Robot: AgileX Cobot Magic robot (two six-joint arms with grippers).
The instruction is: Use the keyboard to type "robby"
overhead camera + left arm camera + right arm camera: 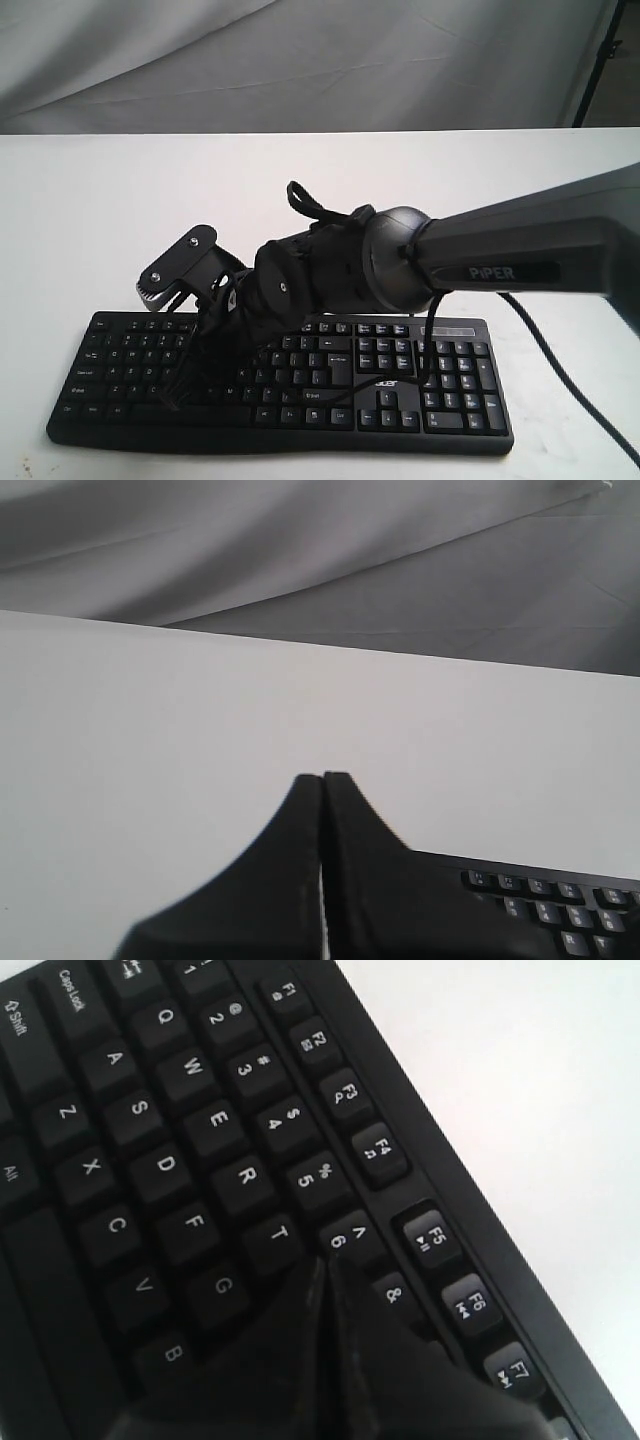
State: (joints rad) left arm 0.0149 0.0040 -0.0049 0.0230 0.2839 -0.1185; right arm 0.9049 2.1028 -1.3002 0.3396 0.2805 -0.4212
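Right gripper [325, 1265] — jaws pressed together, holding nothing — tips low over the keyboard [165, 1165], just beside the 6 key [345, 1238]. Left gripper [322, 778] likewise closed, empty — keyboard's corner lies near it.

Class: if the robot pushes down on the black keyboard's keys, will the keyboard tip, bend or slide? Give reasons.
Tipping seems unlikely: the keyboard lies wide and flat on the table. It looks like rigid plastic, so it should barely flex under the shut fingers of the right gripper. A sideways shove might slide it, as the table looks smooth.
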